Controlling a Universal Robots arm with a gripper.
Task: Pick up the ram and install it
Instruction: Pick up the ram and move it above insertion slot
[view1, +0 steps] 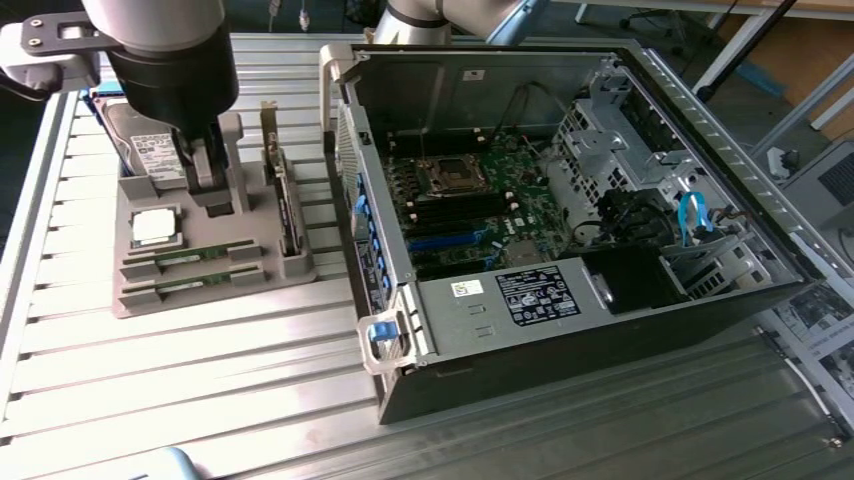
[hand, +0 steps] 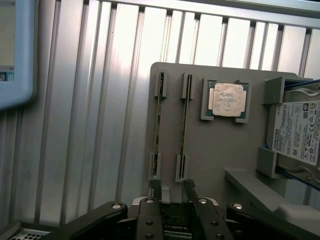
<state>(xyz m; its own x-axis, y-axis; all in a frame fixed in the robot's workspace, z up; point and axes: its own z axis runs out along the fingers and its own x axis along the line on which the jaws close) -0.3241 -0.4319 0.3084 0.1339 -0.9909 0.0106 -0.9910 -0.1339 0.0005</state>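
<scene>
Arm posture: vertical over the gray holder (hand: 220, 150), wrist pointing straight down. Gripper (hand: 171, 185) hangs above the holder's middle, fingers (hand: 150, 200) spread wide, gripping nothing. Ram (hand: 184, 125) and its twin (hand: 158, 125) stand in the holder's 2 parallel slots, clear of the fingers.

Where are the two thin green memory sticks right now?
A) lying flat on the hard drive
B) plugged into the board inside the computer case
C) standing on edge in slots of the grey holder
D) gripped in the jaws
C: one memory stick and its twin stand on edge in slots of the grey holder, beside the square silver chip.
</scene>
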